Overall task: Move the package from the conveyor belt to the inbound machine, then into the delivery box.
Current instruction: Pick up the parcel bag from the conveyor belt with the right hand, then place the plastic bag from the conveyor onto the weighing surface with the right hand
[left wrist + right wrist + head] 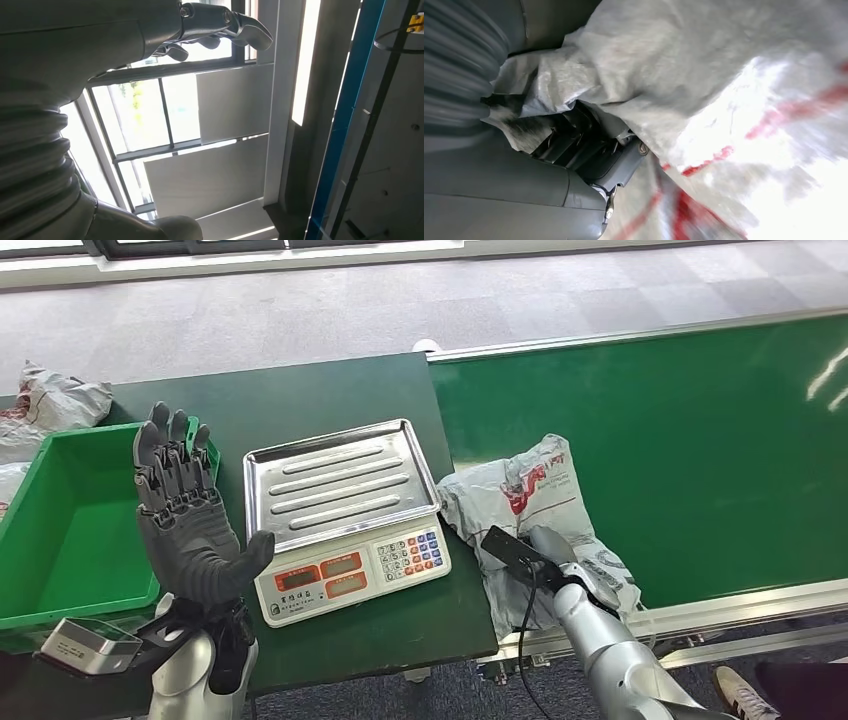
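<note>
Left hand (pixel 185 530) is held upright w/ fingers spread, nothing in it, kept clear of the scale (pixel 345 518). Right hand (pixel 560 562) is closed on the package (pixel 535 510), film bunched in its fingers (pixel 589 145); pkg is seen on the belt (pixel 700 460) edge, beside the scale, prob. gripped for lift. Bin (pixel 70 520) sits further left.

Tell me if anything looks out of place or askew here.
Nothing is spilled or damaged. The grey package lies crumpled at the conveyor belt's near edge under the right hand, partly overhanging toward the scale. The left hand is raised, empty.

dark green table (pixel 330 390), scale (pixel 345 520), green bin (pixel 60 520)
</note>
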Controlling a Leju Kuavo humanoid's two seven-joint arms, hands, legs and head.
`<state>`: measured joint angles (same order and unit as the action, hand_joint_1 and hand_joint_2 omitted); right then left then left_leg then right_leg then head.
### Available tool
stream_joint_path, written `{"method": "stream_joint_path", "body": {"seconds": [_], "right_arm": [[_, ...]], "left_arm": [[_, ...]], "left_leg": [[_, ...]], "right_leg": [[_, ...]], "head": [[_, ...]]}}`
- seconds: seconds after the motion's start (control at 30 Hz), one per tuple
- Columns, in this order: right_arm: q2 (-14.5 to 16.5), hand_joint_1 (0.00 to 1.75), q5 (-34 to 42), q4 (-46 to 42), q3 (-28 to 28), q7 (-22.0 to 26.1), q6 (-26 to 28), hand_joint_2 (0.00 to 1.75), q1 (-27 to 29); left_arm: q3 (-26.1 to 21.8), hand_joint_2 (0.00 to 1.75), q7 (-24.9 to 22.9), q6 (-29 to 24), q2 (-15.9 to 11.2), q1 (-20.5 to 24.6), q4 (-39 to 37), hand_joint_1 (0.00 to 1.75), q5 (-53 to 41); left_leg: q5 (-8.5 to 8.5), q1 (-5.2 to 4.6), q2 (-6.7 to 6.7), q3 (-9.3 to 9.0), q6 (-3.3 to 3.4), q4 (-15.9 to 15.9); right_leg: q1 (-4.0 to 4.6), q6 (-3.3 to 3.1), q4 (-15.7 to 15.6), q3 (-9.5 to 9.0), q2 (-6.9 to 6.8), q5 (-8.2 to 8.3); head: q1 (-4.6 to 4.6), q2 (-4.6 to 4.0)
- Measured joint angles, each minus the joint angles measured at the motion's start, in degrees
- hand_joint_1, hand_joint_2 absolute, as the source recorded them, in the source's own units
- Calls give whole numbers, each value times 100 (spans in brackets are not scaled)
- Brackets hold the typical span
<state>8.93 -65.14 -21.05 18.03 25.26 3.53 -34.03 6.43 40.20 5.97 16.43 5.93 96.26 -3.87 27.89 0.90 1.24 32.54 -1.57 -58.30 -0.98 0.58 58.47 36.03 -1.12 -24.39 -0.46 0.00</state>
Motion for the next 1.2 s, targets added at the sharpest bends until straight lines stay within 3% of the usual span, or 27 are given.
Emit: {"method": "stream_joint_path", "body": {"seconds": [0.07,0.33,0.7,1.2], "right_arm": [[169,175,233,-498,-129,319,309,175,104],[670,175,944,-2970,-1389,-318,1258,175,633],[924,175,1497,-4776,-2285,-659,2757,175,1165],[1058,175,1786,-4886,-2803,-714,2787,175,900]], "left_arm": [[-27,175,1,-8,-2,-2,33,0,0],[-54,175,2,-78,-1,-34,144,0,26],[100,175,1,-169,5,-30,115,0,152],[381,175,0,-217,3,34,-27,0,296]], "left_leg": [[1,1,11,6,-2,0],[-6,3,5,-7,-7,1],[-4,-1,2,-5,-5,1],[-6,0,-1,-3,-6,1]], "right_leg": [[1,-1,0,10,7,0],[5,-3,9,27,10,0],[1,-2,6,27,7,-1],[2,-2,7,26,5,0]], "head": [[-2,0],[-2,0],[-2,0],[-2,0]]}}
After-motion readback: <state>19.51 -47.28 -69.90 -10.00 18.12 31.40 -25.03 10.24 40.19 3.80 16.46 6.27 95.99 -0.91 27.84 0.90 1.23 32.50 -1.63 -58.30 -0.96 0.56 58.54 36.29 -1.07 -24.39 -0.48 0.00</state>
